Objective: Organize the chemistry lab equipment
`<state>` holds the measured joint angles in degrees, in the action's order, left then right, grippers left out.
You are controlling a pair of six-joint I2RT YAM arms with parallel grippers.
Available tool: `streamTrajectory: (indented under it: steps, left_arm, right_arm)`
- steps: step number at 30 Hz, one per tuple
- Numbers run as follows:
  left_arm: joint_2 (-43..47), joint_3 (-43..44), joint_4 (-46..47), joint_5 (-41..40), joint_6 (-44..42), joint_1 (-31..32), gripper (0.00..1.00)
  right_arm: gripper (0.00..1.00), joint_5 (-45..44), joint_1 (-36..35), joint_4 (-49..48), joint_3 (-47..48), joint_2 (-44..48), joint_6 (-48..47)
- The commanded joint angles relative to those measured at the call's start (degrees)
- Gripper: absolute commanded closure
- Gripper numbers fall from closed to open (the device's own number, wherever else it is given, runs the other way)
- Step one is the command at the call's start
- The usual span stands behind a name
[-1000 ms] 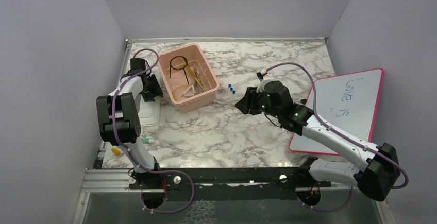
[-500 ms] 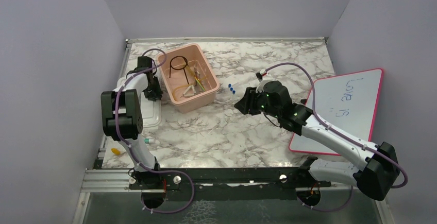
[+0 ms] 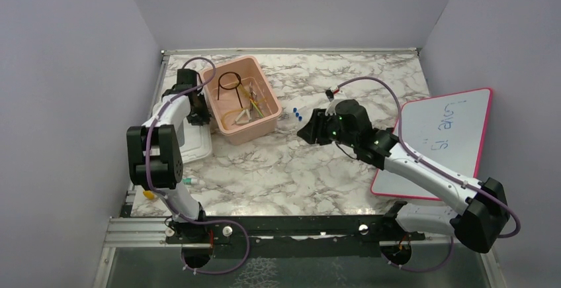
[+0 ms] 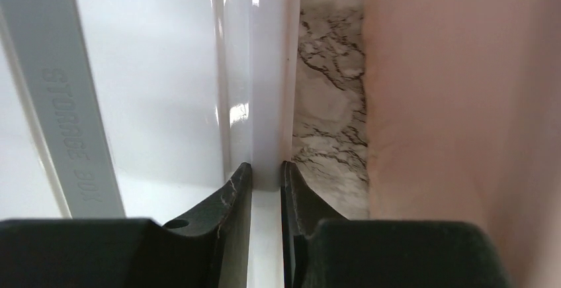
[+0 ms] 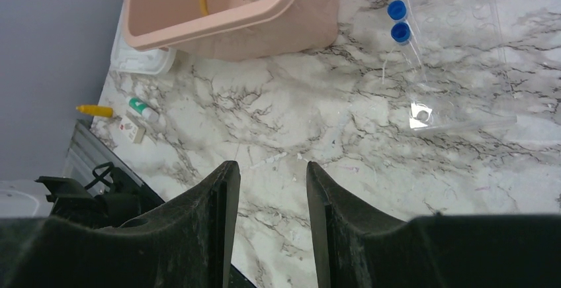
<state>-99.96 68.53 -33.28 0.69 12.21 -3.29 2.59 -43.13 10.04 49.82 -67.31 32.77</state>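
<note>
The pink tub (image 3: 261, 128) holds the black wire ring (image 3: 229, 81), the tan rubber tube (image 3: 228, 117) and the thin tongs (image 3: 243, 114). My left gripper (image 3: 196, 117) is just left of the tub, shut on the raised rim of the white lid (image 4: 268, 69); the pink tub wall (image 4: 463, 102) stands close on the right of the left gripper (image 4: 266, 172). My right gripper (image 5: 267, 169) hangs open and empty over bare marble. Small blue-capped tubes (image 5: 399, 10) lie ahead of it, right of the tub (image 5: 218, 26), seen from above as blue pieces (image 3: 298, 112).
The pink-framed whiteboard (image 3: 446, 139) leans at the right edge. A clear plastic sleeve (image 5: 456, 49) lies around the tubes. A yellow piece (image 3: 149, 194) and a green-tipped piece (image 3: 188, 181) lie near the front left corner. The white lid (image 3: 196, 144) lies flat left of the tub.
My left gripper has closed on the lid's rim and its arm has shifted slightly toward the back. My right gripper has drifted a little toward the blue pieces, still open.
</note>
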Motion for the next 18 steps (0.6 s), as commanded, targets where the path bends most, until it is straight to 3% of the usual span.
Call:
streamTrajectory:
  steps: [1,18]
  left_arm:
    - [8.00,-0.31,0.90,-1.45,0.34,0.19,0.91]
    - [22.77,1.82,0.82,-2.76,3.42,-2.04,0.91]
  right_arm:
    - [0.54,2.55,-0.37,0.42,3.36,-0.52,1.51]
    - [0.55,2.59,-0.37,0.90,4.53,-0.84,3.95]
